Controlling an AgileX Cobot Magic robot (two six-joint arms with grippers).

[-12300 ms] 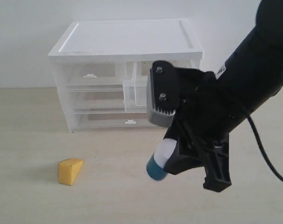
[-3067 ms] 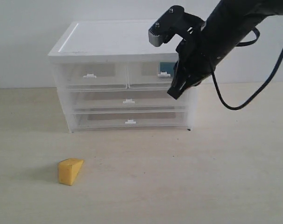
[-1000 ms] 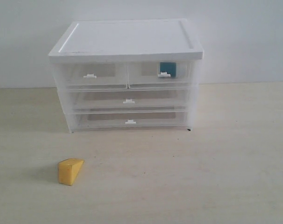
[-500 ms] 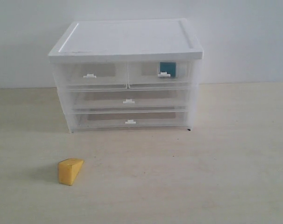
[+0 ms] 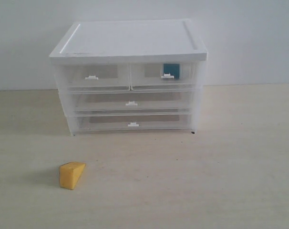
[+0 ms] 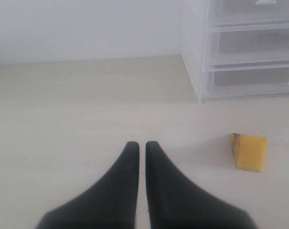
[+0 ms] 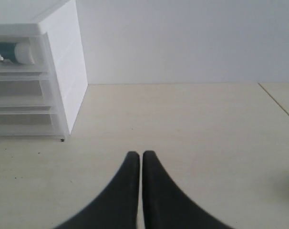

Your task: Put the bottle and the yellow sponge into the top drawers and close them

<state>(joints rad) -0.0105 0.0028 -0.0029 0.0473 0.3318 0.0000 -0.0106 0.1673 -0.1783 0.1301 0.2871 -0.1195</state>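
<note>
Exterior view shows you the white-topped cabinet (image 5: 130,43) standing at the back of the pale table (image 5: 221,167), with neither arm in that picture. Both of its upper drawers sit pushed in, flush with the front: the left top drawer (image 5: 94,78) and the right top drawer (image 5: 156,78). You can make out the bottle (image 5: 171,70) through the clear front of the right top drawer, as a teal patch just behind the small white handle (image 5: 167,76). In the right wrist view it lies on its side in there, with its white cap toward the cabinet's outer wall. The yellow sponge (image 5: 72,175) lies on the table in front of the cabinet, well apart from it and toward its left corner. Your left gripper (image 6: 141,145) has its fingers pressed together with nothing between them, over bare table, and the sponge is near it off to one side. Your right gripper (image 7: 138,155) also has its fingers together and empty, well back in front of the cabinet and off to its right.
</note>
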